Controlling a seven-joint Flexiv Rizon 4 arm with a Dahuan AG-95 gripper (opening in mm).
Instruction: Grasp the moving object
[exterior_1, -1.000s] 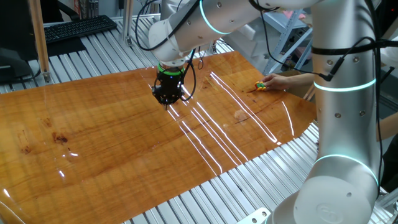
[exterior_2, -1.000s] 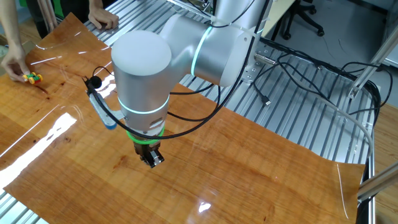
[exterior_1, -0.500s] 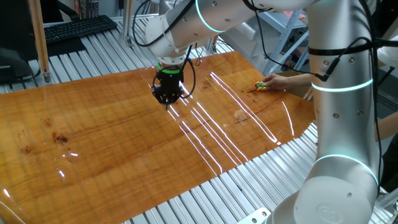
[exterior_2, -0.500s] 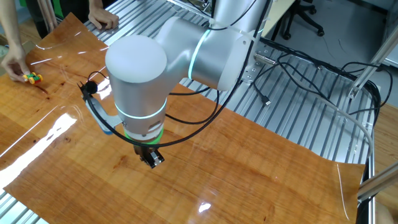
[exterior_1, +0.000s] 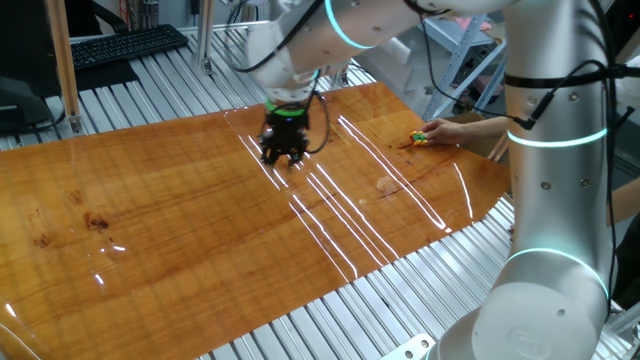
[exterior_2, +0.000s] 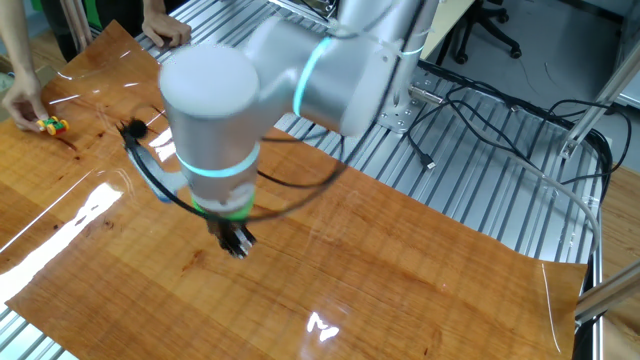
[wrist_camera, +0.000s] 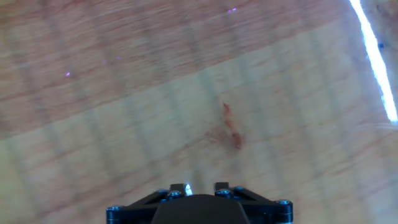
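The moving object, a tiny yellow, green and red toy figure (exterior_1: 419, 138), lies near the far right edge of the wooden board (exterior_1: 200, 230). A person's hand (exterior_1: 455, 130) is at it. The other fixed view shows the toy (exterior_2: 50, 125) at the far left under fingers (exterior_2: 20, 100). My gripper (exterior_1: 283, 157) hangs just above the board's middle back, well left of the toy, pointing down. It is blurred in the other fixed view (exterior_2: 237, 246). In the hand view my gripper (wrist_camera: 200, 186) has its fingertips (wrist_camera: 177, 186) slightly apart with nothing between them, over bare wood. The toy is out of that view.
The board lies on a slatted metal table (exterior_1: 330, 320). My arm's silver column (exterior_1: 555, 200) stands at the right. A keyboard (exterior_1: 125, 45) sits at the back left. Cables (exterior_2: 470, 110) run over the slats. A second hand (exterior_2: 165, 30) rests at the board's far corner.
My gripper has slid to the right across the board, toward the toy's side, and now shows motion blur. The toy and the hand at it have stayed put.
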